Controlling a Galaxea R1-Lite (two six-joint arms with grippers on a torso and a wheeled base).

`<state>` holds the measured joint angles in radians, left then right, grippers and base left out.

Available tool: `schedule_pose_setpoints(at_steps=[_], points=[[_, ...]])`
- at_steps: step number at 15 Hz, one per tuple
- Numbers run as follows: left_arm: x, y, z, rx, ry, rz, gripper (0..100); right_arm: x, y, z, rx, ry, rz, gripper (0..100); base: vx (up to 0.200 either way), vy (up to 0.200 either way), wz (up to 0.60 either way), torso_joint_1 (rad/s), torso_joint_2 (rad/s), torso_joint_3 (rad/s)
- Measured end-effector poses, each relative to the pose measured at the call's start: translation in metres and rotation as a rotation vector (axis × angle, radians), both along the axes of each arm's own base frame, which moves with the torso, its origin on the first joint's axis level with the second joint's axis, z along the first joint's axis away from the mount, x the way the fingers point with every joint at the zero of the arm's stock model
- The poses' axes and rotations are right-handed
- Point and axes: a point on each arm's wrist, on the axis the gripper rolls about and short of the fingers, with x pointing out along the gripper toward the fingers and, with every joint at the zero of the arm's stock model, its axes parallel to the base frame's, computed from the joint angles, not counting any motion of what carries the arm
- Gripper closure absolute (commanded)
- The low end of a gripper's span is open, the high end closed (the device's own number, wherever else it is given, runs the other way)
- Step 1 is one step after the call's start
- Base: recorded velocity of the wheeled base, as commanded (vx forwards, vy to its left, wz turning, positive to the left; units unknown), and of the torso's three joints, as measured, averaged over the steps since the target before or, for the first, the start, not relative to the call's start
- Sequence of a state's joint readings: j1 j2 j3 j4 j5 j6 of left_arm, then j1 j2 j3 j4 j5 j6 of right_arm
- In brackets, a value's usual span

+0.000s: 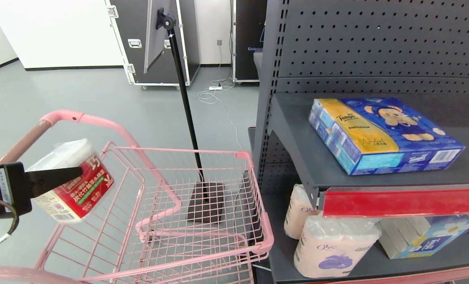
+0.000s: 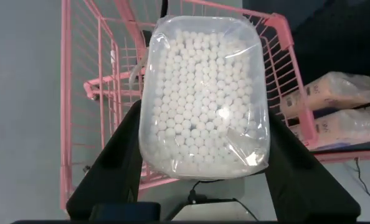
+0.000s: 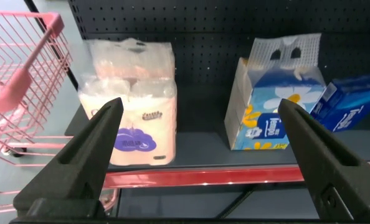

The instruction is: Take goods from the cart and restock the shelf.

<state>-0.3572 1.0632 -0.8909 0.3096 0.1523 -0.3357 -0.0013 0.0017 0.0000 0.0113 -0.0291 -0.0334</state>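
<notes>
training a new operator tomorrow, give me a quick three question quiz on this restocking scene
1. True or false: the left pincer holds the cotton swab pack.
2. The blue tissue box on the upper shelf lies: A flat, B on end, C tilted.
3. Fill in: the right pincer is ____ and empty.
Key: 1 true; 2 A; 3 open.
</notes>
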Motion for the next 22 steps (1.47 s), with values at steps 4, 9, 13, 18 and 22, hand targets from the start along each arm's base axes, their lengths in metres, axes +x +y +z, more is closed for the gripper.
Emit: schedule_pose_setpoints(at_steps=[4,9,13,18,22], points=[[-0.003,0.001,0.009,0.014,-0.097,-0.025,100,0.0,0.0,0.0,0.0,0.0,0.0,0,0.0,0.0,0.0,0.176,-0.55,-0.371],[-0.005,0.002,0.012,0.023,-0.116,-0.032,100,0.0,0.0,0.0,0.001,0.0,0.0,0,0.0,0.0,0.0,0.21,-0.59,-0.375],[-0.006,0.002,0.012,0.033,-0.12,-0.036,100,0.0,0.0,0.0,0.0,0.0,0.001,0,0.0,0.0,0.0,0.177,-0.43,-0.266],[-0.006,0.002,0.013,0.053,-0.126,-0.048,100,0.0,0.0,0.0,0.0,0.0,0.001,0,0.0,0.0,0.0,0.153,-0.37,-0.224],[-0.005,0.002,0.012,0.092,-0.126,-0.061,100,0.0,0.0,0.0,0.002,0.0,0.002,0,0.0,0.0,0.0,0.148,-0.35,-0.2]])
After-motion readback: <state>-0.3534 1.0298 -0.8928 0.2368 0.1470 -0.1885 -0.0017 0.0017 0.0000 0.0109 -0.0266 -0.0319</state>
